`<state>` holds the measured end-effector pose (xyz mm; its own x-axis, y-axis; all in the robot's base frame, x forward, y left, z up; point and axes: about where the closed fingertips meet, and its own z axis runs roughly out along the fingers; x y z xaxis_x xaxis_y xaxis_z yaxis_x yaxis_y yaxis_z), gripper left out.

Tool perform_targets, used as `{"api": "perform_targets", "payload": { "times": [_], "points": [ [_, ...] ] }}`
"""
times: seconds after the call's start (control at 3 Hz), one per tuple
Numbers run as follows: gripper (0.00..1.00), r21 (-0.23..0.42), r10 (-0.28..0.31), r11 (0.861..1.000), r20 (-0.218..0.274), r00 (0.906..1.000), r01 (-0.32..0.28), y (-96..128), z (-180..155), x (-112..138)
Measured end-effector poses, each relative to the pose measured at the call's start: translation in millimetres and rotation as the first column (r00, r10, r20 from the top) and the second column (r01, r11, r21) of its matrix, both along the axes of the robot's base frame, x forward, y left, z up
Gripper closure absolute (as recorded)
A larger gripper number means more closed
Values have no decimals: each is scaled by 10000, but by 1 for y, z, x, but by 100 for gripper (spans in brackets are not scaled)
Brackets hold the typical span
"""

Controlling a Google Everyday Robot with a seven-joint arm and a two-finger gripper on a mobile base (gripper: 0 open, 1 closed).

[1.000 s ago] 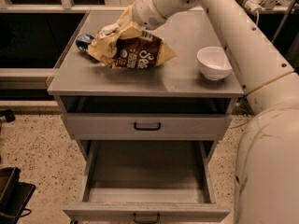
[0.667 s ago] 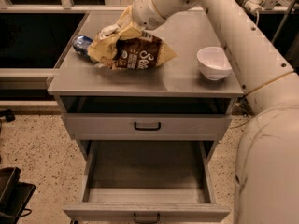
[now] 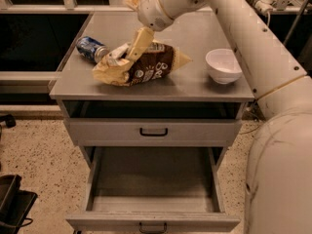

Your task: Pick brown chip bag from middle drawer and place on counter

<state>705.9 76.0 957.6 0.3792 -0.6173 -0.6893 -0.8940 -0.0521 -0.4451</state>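
Observation:
The brown chip bag [image 3: 146, 67] lies on its side on the counter [image 3: 195, 89], left of centre. My gripper [image 3: 132, 30] hangs over the bag's upper left part. It is open: one tan finger [image 3: 138, 44] points down and touches the bag's top, and the other finger [image 3: 130, 2] is spread away above. The middle drawer [image 3: 151, 179] is pulled out below, and its grey floor is bare.
A blue soda can [image 3: 90, 48] lies on the counter just left of and behind the bag. A white bowl [image 3: 223, 66] stands at the counter's right. The upper drawer [image 3: 153, 130] is shut. My arm [image 3: 253, 57] runs down the right side. A black object [image 3: 12, 199] sits on the floor at lower left.
The bag has sunk flatter onto the counter. My fingers have spread apart and no longer clamp it.

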Motion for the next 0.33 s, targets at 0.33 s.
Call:
{"api": "perform_targets", "payload": {
  "times": [0.33],
  "points": [
    [0, 0, 0, 10000, 0, 10000, 0, 0, 0, 0]
  ]
}}
